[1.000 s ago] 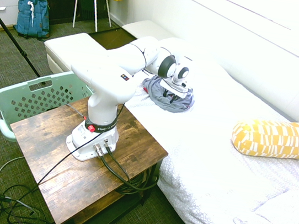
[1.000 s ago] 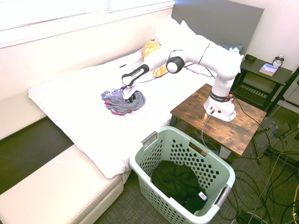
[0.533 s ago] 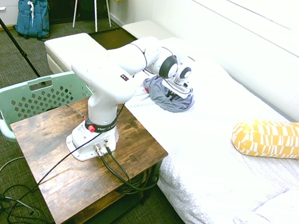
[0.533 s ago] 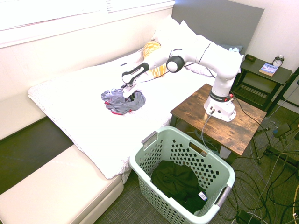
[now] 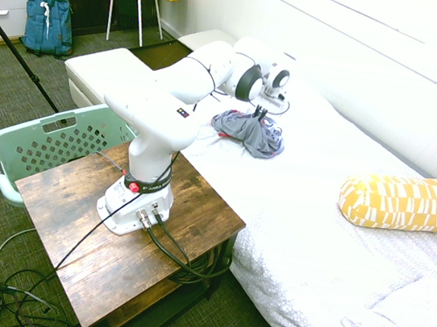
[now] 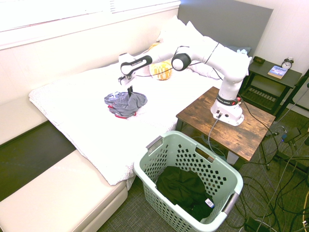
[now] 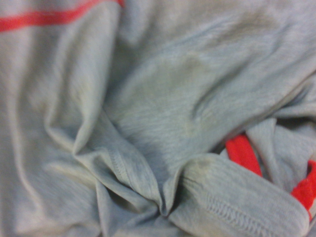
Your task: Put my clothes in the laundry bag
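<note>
The clothes [image 5: 249, 133], a crumpled grey-blue garment with red trim, lie on the white bed [image 5: 317, 218]. One fold is drawn up into a peak. My gripper [image 5: 259, 116] hangs right over that peak, shut on the fabric. From the other side, the gripper [image 6: 129, 90] pinches the top of the clothes [image 6: 124, 103], most of which rest on the sheet. Grey-blue cloth [image 7: 163, 108] with red stripes fills the wrist view. The laundry bag [image 6: 189, 155], a mint-green perforated basket, stands on the floor by the bed with a dark garment [image 6: 183, 188] inside. It also shows as the laundry bag [image 5: 46, 142] beside the table.
A yellow-and-white bolster pillow [image 5: 405, 203] lies further up the bed. The wooden side table [image 5: 65, 215] stands between bed and basket. A blue backpack [image 5: 47, 21] leans by the drawers. A padded white bench [image 6: 63, 198] sits at the foot of the bed.
My gripper has risen from low on the garment and shifted toward the wall, drawing a fold of the fabric up with it. The basket and pillow stay put.
</note>
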You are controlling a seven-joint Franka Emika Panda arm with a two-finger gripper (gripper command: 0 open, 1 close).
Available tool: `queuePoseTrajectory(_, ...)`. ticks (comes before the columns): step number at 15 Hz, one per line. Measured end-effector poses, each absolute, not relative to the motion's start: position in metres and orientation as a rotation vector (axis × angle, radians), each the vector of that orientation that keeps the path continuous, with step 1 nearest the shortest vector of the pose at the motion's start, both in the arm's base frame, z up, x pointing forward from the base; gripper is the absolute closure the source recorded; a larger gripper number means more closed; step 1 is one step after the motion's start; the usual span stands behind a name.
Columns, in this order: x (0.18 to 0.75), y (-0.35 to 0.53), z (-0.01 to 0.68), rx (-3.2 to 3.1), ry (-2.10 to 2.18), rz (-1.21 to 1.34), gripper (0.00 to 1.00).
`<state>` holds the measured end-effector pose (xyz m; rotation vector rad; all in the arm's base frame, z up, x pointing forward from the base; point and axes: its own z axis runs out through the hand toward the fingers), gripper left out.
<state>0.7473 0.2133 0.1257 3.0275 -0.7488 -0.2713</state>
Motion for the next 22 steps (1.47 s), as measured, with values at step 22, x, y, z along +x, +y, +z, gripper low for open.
queuePoseTrajectory(22,0.173,0.516,0.512,2.872,0.235,-0.252,1.0)
